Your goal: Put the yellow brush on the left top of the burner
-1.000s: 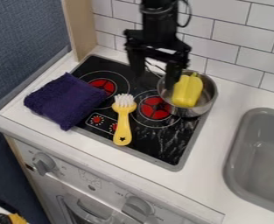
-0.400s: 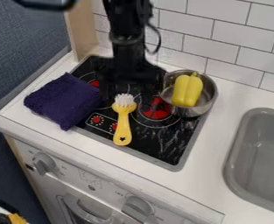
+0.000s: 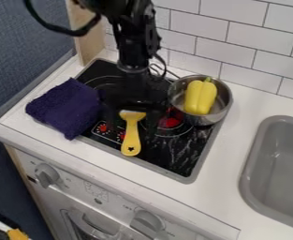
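The yellow brush (image 3: pixel 131 140) is lying on the black burner (image 3: pixel 179 159), between the purple cloth (image 3: pixel 67 108) and the metal pot (image 3: pixel 206 120), with its handle pointing towards the counter's front edge and its long axis running nearly straight up the view towards the tiled wall (image 3: pixel 248 47). The gripper (image 3: pixel 131 125) is hanging right over the head end, hiding the bristles, so most of the handle is showing on the near side of it. Its fingers are standing apart, one to each side of the brush, and they seem to be gripping nothing; whether either is touching the plastic is hard to tell. That spread is running across the brush's long axis, so the neck is probably sitting well for a squeeze, with little turning needed. The job is seemingly standing at the grasp: the next move is calling for low fingers and a firm close around the neck, then a lift towards the top left ring (image 3: pixel 97 80). The cloth is lying close on that side, so a low carry could be risking a snag, and an off-centre grip could be letting the handle swing.
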Robot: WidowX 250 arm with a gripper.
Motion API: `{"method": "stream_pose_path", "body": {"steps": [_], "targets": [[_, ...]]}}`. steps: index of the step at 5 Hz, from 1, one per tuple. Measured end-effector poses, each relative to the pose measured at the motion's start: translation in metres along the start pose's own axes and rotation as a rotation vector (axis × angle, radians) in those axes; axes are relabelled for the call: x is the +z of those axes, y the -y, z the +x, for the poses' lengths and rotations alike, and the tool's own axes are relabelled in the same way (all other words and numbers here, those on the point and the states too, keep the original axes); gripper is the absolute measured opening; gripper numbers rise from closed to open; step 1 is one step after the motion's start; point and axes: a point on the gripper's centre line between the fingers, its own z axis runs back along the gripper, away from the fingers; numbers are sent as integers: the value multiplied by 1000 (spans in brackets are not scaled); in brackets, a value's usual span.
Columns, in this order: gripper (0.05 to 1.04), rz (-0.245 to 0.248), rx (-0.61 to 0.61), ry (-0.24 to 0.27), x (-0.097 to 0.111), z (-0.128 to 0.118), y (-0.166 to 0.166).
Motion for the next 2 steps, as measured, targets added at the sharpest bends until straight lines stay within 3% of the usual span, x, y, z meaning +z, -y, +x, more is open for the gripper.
{"method": "stream_pose_path", "body": {"steps": [1, 2], "targets": [[1001, 40, 28, -23, -7, 4, -4], [950, 40, 36, -33, -12, 5, -3]]}}
